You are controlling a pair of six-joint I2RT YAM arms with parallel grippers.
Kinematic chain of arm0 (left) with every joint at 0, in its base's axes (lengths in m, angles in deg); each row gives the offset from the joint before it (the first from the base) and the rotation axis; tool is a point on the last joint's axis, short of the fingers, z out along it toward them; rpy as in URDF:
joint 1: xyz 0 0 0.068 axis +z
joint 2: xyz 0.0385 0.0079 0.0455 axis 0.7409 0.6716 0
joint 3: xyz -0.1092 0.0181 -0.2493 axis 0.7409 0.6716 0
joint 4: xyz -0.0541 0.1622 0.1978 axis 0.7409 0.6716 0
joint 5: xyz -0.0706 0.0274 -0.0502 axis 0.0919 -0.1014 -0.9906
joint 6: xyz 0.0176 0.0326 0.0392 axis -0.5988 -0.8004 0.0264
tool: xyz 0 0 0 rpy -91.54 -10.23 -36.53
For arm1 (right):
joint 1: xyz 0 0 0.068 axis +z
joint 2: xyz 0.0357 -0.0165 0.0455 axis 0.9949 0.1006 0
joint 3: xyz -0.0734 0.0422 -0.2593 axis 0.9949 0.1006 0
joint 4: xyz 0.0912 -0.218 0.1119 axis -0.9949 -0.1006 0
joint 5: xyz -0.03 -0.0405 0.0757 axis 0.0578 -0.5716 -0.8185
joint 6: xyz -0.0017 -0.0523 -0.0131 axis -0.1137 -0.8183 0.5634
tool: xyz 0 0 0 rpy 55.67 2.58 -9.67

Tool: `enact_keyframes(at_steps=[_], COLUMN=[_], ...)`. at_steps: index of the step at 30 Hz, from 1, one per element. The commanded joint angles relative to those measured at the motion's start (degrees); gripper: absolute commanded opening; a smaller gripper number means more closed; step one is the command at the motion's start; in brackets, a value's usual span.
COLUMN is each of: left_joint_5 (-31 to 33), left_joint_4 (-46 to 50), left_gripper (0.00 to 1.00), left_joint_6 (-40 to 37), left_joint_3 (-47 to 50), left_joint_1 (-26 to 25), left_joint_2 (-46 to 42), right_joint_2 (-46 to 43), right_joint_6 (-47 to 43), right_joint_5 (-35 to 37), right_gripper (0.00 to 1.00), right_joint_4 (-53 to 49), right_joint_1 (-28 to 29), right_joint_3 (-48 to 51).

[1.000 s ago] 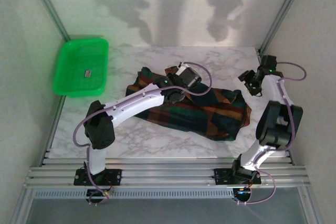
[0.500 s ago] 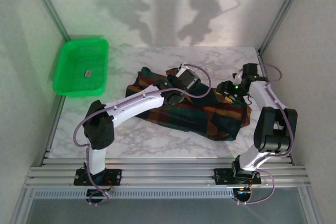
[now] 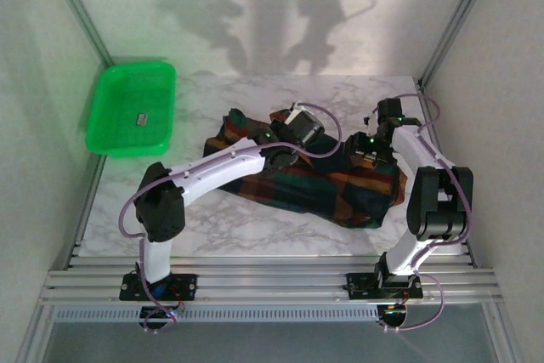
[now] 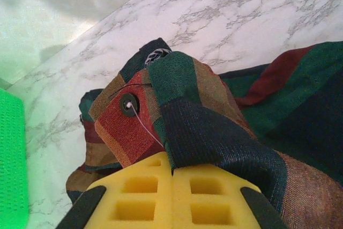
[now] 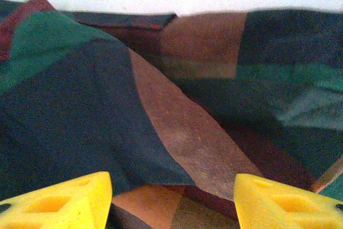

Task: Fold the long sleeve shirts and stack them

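A single long sleeve shirt, plaid in dark green, red, orange and navy, lies crumpled across the middle of the marble table. My left gripper sits at its back left part. In the left wrist view its yellow pads are shut on a raised fold of the shirt, near a dark button. My right gripper hovers over the shirt's back right end. It is open, its yellow fingertips wide apart just above the cloth, gripping nothing.
A bright green tray stands at the table's back left with a small grey object in it; its edge shows in the left wrist view. Bare marble runs in front of the shirt. Frame posts flank the table.
The right arm has swung left from the table's right edge to above the shirt's right end. The left gripper has stayed shut on the fold, hardly moving.
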Motion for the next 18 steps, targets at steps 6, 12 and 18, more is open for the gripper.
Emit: enact_keyframes(at_steps=[6,12,18], left_joint_5=[0.0,0.2,2.6], left_joint_4=[-2.2,-2.0,-0.8], left_gripper=[0.00,0.00,0.00], left_joint_6=[-1.4,-4.3,-8.7], left_joint_3=[0.3,-3.4,-7.7], left_joint_1=[1.8,2.9,4.5], left_joint_2=[1.1,4.1,7.7], right_joint_2=[1.5,4.6,7.8], right_joint_6=[-0.1,1.8,6.6], right_joint_5=[3.2,4.9,10.7], right_gripper=[0.60,0.56,0.46], right_joint_4=[-0.9,-1.2,-0.3], right_joint_1=[1.0,2.6,3.6], right_joint_3=[-0.5,-2.5,-1.6])
